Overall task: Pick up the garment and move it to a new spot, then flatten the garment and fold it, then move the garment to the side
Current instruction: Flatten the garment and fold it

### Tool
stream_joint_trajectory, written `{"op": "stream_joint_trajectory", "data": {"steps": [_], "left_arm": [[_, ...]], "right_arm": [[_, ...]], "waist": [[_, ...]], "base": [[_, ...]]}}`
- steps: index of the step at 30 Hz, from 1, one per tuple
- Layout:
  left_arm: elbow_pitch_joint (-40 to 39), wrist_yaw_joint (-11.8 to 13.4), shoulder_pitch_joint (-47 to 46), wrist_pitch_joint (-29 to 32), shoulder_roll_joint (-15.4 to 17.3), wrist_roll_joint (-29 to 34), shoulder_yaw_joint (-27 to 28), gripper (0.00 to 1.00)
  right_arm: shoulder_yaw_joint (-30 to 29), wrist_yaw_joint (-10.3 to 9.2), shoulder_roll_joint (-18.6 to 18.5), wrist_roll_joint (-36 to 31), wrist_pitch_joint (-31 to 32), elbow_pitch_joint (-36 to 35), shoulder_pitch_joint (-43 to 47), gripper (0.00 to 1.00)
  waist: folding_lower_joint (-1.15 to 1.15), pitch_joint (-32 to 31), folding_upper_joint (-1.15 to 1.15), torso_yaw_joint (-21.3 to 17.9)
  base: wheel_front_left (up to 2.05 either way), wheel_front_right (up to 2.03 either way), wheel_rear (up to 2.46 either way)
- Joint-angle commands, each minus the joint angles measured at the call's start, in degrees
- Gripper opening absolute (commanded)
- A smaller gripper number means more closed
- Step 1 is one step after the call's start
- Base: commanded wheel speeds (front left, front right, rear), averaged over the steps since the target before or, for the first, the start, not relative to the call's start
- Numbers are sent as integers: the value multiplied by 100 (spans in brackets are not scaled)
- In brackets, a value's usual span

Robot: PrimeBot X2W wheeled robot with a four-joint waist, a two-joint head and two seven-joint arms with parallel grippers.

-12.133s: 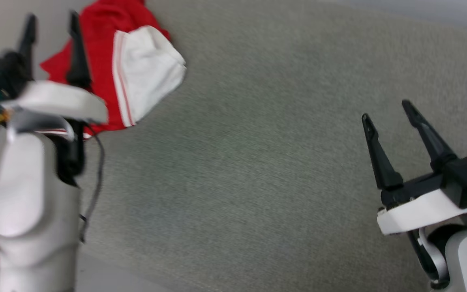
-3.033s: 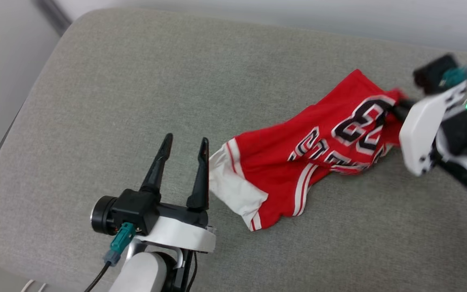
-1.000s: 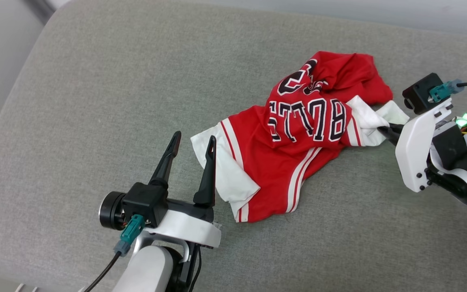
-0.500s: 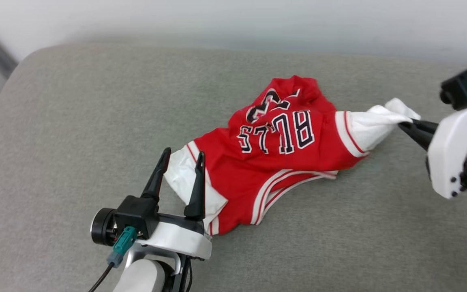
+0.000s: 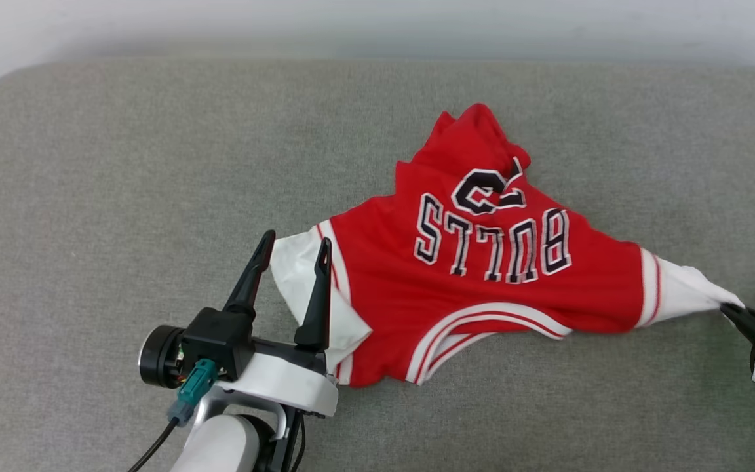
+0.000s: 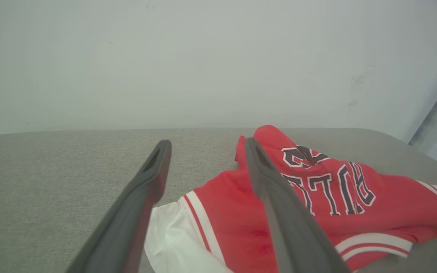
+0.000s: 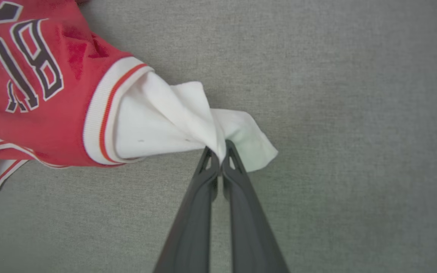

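And the stretch is on! Half a second ago the garment (image 5: 482, 282) sat bunched in the middle of the grey cushion (image 5: 122, 164). It now lies drawn out long from sleeve to sleeve, and the black "BULLS" lettering (image 5: 492, 246) is far flatter and reads upside down in the head view. The head camera has shifted as well, so the wall (image 6: 203, 57) is now a thinner strip along the top.

The right gripper (image 7: 218, 149) has carried its catch outward to the cushion's right side. Its two dark fingers are pinched tight together on the tip of the right white sleeve (image 5: 685, 295), which is pulled to a taut point. Most of that gripper's body is now cut off at the head view's right edge.

The left gripper (image 5: 292, 252) stands just as it did, fingers parted in a moderate V with nothing gripped. The left white sleeve (image 5: 295, 275) lies under its fingers. The fingertips hang well above the cloth, with no contact.

Now the count:
- One garment, lying on the cushion, print side up.
- Two white sleeves, one at each end.
- Two striped sleeve seams, plus one curved striped band along the near edge.
- One word of lettering, with one creased number above it whose digits are partly folded.
- Two grippers, each with two fingers.
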Motion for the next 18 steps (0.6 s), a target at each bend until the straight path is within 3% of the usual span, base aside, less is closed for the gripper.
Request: {"op": "stream_joint_trajectory", "data": {"steps": [1, 6, 7, 8, 14, 18], "left_arm": [[-23, 1, -71, 14, 48, 23, 10, 100], [-42, 26, -127, 44, 85, 44, 11, 100], [-45, 30, -127, 45, 92, 39, 18, 100], [-45, 36, -127, 42, 101, 33, 22, 100], [19, 92, -9, 32, 147, -33, 81, 100], [63, 149, 102, 54, 190, -77, 138, 100]], "right_arm": [[-104, -4, 80, -51, -85, 134, 77, 0], [-287, -4, 363, -150, -419, 762, 113, 0], [-282, -4, 392, -135, -531, 844, 84, 20], [-253, -4, 404, -134, -637, 925, 69, 100], [-66, -4, 299, -407, -1884, 738, 189, 100], [-51, -4, 419, -730, -2826, 431, 321, 100]], "waist": [[0, 129, 0, 14], [0, 309, 0, 31], [0, 323, 0, 28], [0, 331, 0, 25], [0, 148, 0, -8], [0, -66, 0, -41]], "base": [[0, 0, 0], [0, 0, 0], [0, 0, 0], [0, 0, 0], [0, 0, 0], [0, 0, 0]]}}
